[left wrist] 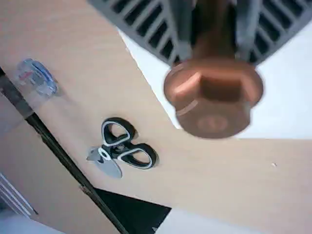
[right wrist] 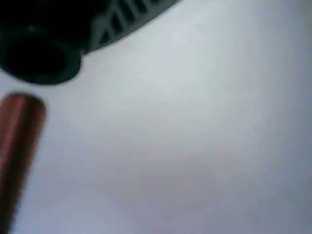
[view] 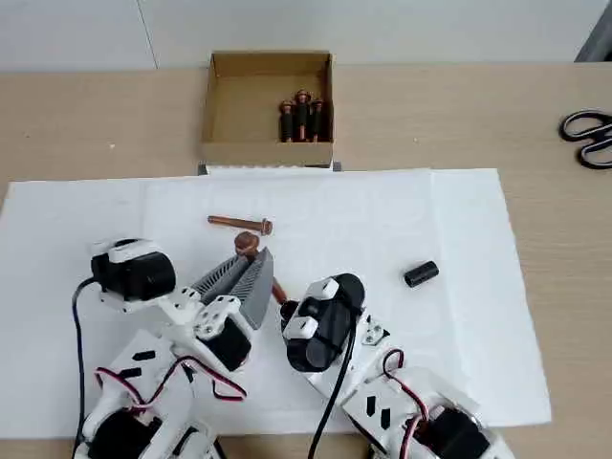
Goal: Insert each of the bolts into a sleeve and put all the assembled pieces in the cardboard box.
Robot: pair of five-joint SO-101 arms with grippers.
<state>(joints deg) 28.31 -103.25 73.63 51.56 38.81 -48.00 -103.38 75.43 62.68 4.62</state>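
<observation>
Bolt (view: 247, 243) first: the left claw (view: 254, 260) is clenched on its shank, hex head toward the cardboard box (view: 218, 105), over the white paper (view: 459, 220). The far end of the shank points at the right arm. There the right claw (right wrist: 83, 36) appears to be grasping a black sleeve (right wrist: 39, 58).

The risk, as I judge it, is alignment. The shank tip sits just beside the sleeve's mouth rather than in line with the bore, and a push from here could catch the rim. That could twist the bolt in its grip or knock the sleeve loose.

The right wrist view shows that tip and the open bore. The left wrist view shows the head between the jaws. From above, three assembled pieces (view: 301, 117) stand in the box, a loose bolt (view: 239, 224) lies just beyond the held one, and a loose sleeve (view: 421, 273) lies well apart. Scissors (view: 588, 137) rest on the table (view: 96, 115).
</observation>
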